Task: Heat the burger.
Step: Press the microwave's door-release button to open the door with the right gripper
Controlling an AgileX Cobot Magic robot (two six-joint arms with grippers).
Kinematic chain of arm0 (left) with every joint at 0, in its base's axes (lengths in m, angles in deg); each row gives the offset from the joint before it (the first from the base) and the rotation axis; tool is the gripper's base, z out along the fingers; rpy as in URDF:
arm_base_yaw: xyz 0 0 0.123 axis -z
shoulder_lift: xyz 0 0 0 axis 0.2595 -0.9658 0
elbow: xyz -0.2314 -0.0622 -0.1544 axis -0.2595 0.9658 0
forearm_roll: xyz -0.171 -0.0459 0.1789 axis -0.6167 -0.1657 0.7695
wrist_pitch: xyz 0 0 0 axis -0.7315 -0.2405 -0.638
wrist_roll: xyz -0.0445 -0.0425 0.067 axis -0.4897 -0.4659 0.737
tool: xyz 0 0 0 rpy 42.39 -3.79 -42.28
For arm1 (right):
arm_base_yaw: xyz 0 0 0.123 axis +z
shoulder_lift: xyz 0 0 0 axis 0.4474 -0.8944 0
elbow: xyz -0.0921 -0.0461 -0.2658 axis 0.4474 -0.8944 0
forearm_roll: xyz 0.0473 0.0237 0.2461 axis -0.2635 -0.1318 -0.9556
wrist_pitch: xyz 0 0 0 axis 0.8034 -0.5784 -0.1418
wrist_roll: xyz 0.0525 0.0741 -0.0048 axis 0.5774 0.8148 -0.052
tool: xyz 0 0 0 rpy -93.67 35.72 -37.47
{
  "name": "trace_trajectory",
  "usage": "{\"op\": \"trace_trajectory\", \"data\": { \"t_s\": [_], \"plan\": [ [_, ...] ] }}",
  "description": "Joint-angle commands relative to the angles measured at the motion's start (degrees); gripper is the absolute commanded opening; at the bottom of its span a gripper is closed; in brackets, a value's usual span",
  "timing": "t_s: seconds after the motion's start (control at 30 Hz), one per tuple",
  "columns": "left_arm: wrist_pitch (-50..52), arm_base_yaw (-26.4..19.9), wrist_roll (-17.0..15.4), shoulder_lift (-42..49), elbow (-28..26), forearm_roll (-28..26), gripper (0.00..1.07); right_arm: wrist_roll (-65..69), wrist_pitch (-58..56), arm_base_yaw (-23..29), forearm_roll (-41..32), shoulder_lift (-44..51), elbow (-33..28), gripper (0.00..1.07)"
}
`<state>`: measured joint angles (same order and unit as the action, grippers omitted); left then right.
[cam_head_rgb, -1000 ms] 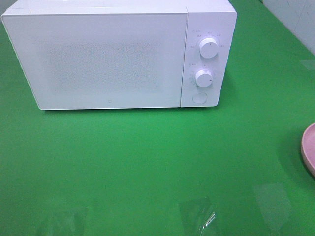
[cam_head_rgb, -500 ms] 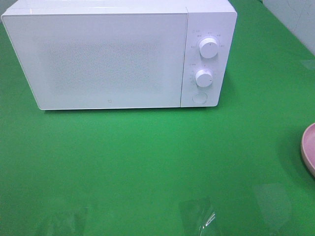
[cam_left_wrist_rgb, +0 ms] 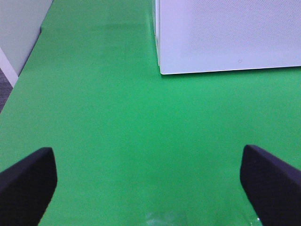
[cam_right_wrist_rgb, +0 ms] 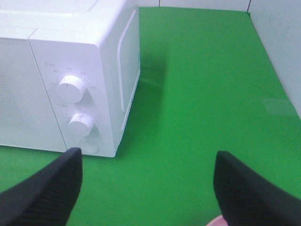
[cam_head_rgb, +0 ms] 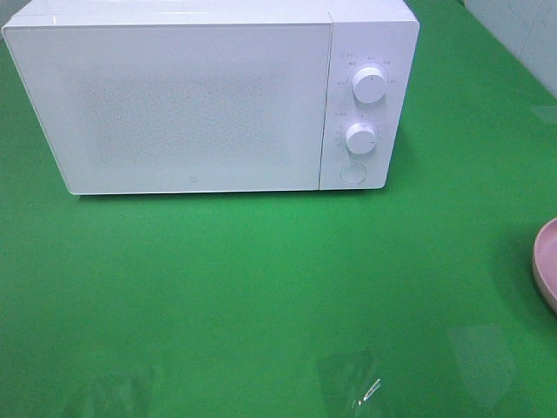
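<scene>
The burger is out of view in every frame. A white microwave (cam_head_rgb: 174, 104) stands at the back of the green table with its door closed; it also shows in the left wrist view (cam_left_wrist_rgb: 225, 33) and the right wrist view (cam_right_wrist_rgb: 61, 70). My left gripper (cam_left_wrist_rgb: 150, 188) is open above bare green table, in front of the microwave's left corner, with nothing between its fingers. My right gripper (cam_right_wrist_rgb: 148, 188) is open too and empty, facing the microwave's control panel. Neither gripper shows in the exterior high view.
The control panel carries two white knobs (cam_head_rgb: 370, 85) (cam_head_rgb: 360, 138) and a round button (cam_head_rgb: 352, 173). A pink plate's rim (cam_head_rgb: 548, 261) pokes in at the right edge of the table. A grey wall (cam_right_wrist_rgb: 277, 52) borders the table on the right.
</scene>
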<state>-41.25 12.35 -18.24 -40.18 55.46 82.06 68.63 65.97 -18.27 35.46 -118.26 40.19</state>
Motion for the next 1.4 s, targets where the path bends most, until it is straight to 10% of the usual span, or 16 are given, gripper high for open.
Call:
{"op": "trace_trajectory", "data": {
  "t_s": [0.03, 0.9, 1.4],
  "plan": [
    [0.7, -0.2, 0.1, 1.3, 0.2, -0.5, 0.98, 0.1, 7.0, -0.2, 0.8, -3.2, 0.0, 0.76],
    [0.7, -0.2, 0.1, 1.3, 0.2, -0.5, 0.98, -9.7, 41.8, 1.1, -11.9, -18.0, -11.3, 0.76],
    [0.7, -0.2, 0.1, 1.3, 0.2, -0.5, 0.98, -35.0, 57.4, 21.0, -43.3, -18.0, -17.0, 0.76]
  ]
}}
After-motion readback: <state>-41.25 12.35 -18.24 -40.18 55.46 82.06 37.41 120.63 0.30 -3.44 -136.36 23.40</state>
